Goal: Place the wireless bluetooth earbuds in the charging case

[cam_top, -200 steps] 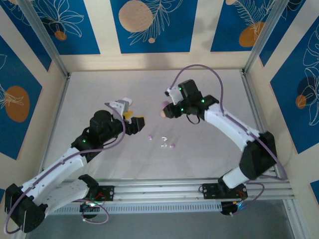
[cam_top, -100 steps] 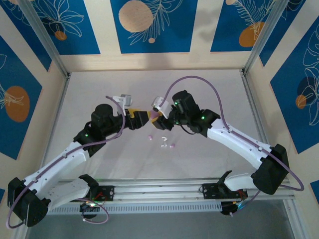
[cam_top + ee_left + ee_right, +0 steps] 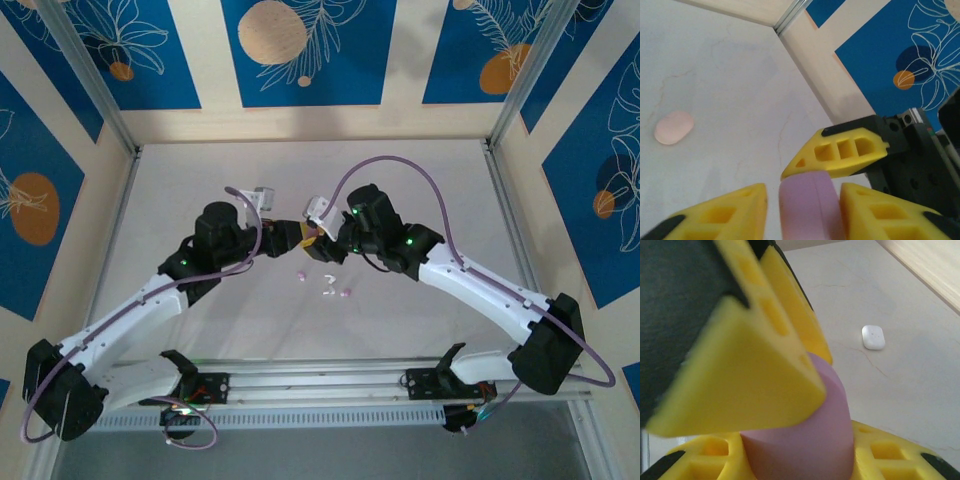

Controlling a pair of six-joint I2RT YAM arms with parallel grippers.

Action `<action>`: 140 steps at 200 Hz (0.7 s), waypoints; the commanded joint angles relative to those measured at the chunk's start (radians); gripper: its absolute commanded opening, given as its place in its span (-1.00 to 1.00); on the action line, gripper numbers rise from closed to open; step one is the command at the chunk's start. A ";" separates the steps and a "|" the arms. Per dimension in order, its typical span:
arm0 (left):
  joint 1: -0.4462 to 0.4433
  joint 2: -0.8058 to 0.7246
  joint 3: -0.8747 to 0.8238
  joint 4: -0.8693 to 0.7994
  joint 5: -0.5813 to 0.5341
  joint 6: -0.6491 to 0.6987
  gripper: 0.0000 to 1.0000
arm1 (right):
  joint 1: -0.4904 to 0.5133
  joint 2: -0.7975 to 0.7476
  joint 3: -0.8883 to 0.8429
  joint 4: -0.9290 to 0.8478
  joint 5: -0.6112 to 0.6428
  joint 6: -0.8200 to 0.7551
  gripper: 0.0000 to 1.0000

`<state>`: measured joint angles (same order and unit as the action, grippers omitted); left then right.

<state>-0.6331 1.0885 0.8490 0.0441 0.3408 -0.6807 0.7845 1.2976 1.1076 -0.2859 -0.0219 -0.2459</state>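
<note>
Steadying purple charging case (image 3: 810, 207): right gripper (image 3: 795, 442) pinches it; left gripper (image 3: 802, 195) brackets it, contact unclear; likely regrip, so seat left grip squarely before right lets go

Left hand (image 3: 298, 236), right hand (image 3: 320, 240) block each other mid-table at purple case (image 3: 807, 205); earbuds (image 3: 328, 282) just nearside; far table (image 3: 400, 180) open.
</note>
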 commanded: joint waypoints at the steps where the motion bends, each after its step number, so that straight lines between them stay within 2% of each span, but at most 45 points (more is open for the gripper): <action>1: -0.005 0.003 0.030 -0.003 0.008 -0.002 -0.47 | 0.019 -0.038 -0.015 0.054 0.005 -0.043 -0.38; 10: -0.005 -0.006 0.028 -0.003 -0.005 -0.015 -0.59 | 0.021 -0.046 -0.023 0.057 0.021 -0.054 -0.35; 24: -0.005 -0.021 0.021 0.006 -0.014 -0.042 -0.66 | 0.021 -0.074 -0.060 0.092 0.033 -0.069 -0.25; 74: -0.004 -0.063 0.010 0.018 -0.019 -0.145 -0.69 | -0.002 -0.220 -0.315 0.349 0.032 -0.240 0.14; 98: -0.004 -0.060 -0.001 0.054 0.009 -0.187 -0.69 | -0.028 -0.245 -0.362 0.445 -0.026 -0.276 0.16; 140: -0.004 -0.061 -0.001 0.056 0.019 -0.198 -0.69 | -0.045 -0.205 -0.315 0.523 -0.054 -0.216 0.19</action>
<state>-0.6437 1.0416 0.8497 0.0669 0.3405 -0.8513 0.7483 1.0729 0.7544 0.1219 -0.0380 -0.4679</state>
